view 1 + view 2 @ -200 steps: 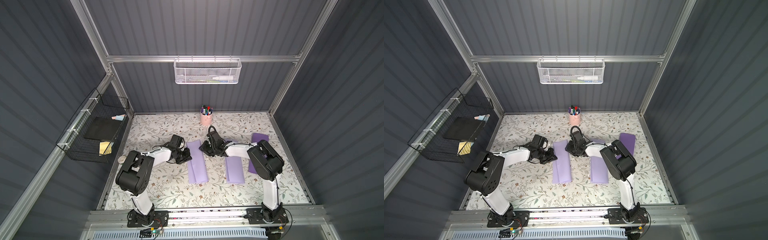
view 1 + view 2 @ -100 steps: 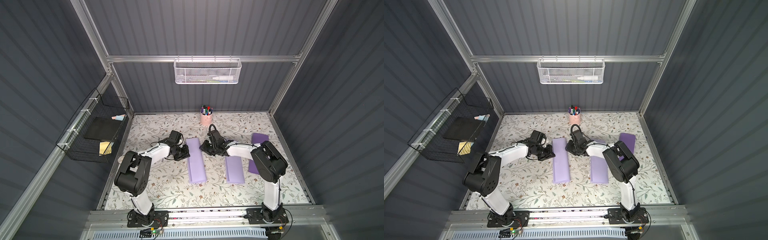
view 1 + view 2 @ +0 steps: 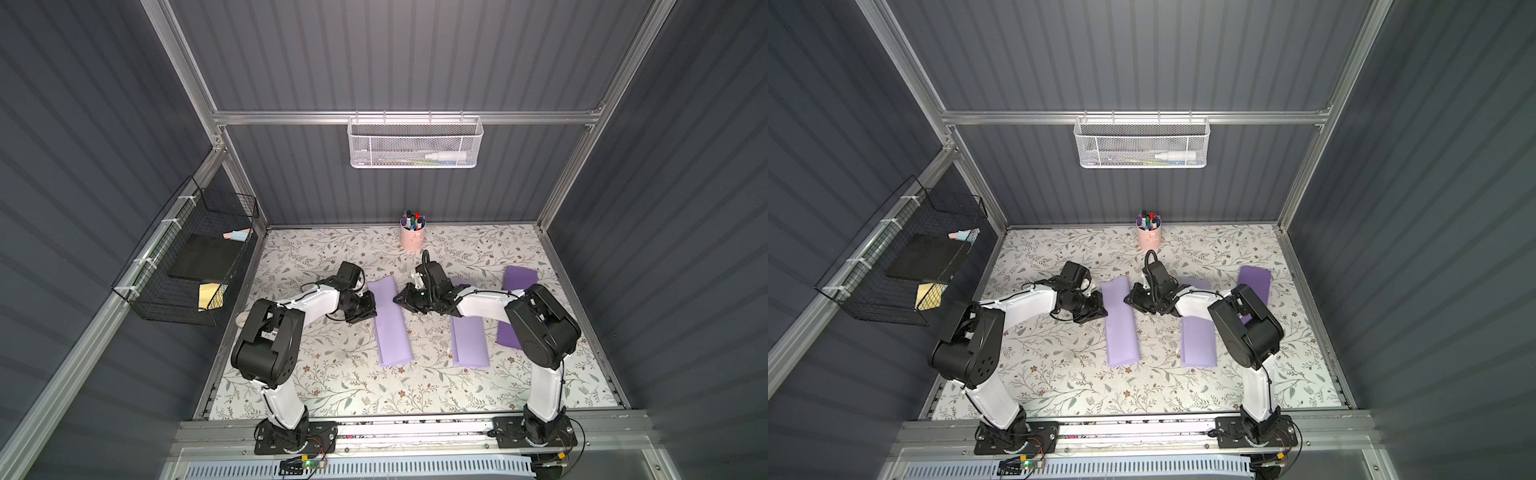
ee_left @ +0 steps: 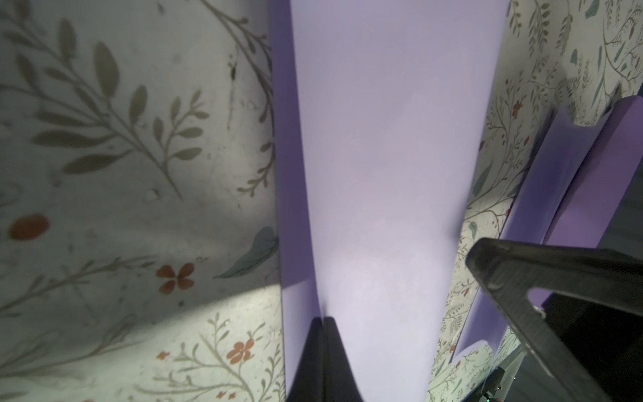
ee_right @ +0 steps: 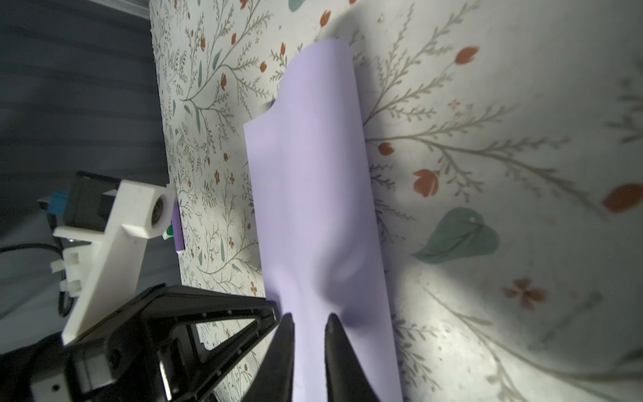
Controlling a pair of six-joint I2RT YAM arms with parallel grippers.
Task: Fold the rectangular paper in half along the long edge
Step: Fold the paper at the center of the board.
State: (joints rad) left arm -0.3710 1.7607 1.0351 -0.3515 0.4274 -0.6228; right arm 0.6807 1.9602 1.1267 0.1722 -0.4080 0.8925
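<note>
The rectangular paper [image 3: 392, 328] [image 3: 1121, 328] is a lavender strip lying folded lengthwise on the floral table in both top views. My left gripper [image 3: 369, 309] [image 4: 323, 318] is at its left long edge, shut, and the top layer's edge runs into the seam between its fingertips. The lower layer shows as a darker strip beside it. My right gripper [image 3: 400, 300] [image 5: 309, 318] is at the right long edge near the far end. Its fingertips stand a narrow gap apart on the paper [image 5: 313, 174], which bulges up just ahead of them.
A second folded lavender sheet [image 3: 469, 340] and a darker purple sheet [image 3: 517, 282] lie to the right, partly under the right arm. A pink cup of markers [image 3: 412, 237] stands at the back. A white mesh basket [image 3: 415, 143] and a black wire basket [image 3: 187, 266] hang on the walls.
The right gripper's jaws have narrowed and it has edged left onto the paper. The left gripper has shifted slightly along the paper's left edge, staying shut.
</note>
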